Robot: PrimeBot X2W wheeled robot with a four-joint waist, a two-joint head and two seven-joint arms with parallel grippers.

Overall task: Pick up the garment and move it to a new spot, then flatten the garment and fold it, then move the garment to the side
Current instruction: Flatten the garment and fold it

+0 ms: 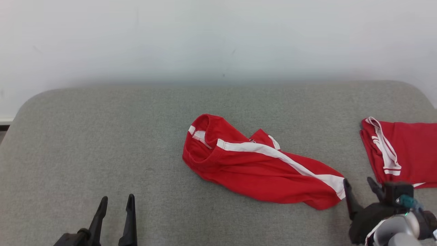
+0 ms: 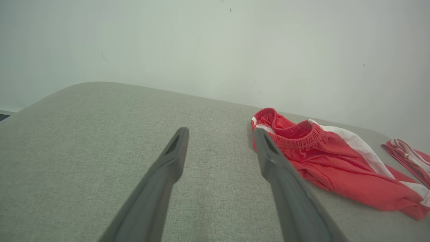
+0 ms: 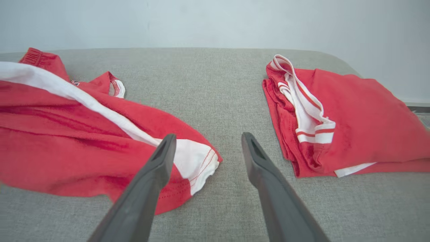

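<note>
You've got the red shorts point(image 1: 259, 167) lying crumpled near the middle of the grey desk point(image 1: 102, 136). The waistband end is toward the left and the leg hem points right. One white stripe runs along their length, and they aren't flattened or folded.

Right gripper point(image 1: 358, 181): wide open, holding nothing. It sits at the hem end of the shorts. In the right wrist view one finger overlaps the white hem corner, but I can't tell if it's touching. The other finger is over bare desk.

Left gripper point(image 1: 116, 200): also wide open and empty, low on the left and well apart from the shorts. In its wrist view the waistband is just off to the side of one finger.

What's around: a folded red garment point(image 1: 406, 153) with white trim lies at the right edge of the desk, partly cut off in the head view. It's near the right gripper and apart from the shorts, with a strip of bare desk between the two. A plain white wall point(image 1: 205, 41) is behind the desk.

Count: two red garments, one loose and one folded. Two grippers, two fingers each.
</note>
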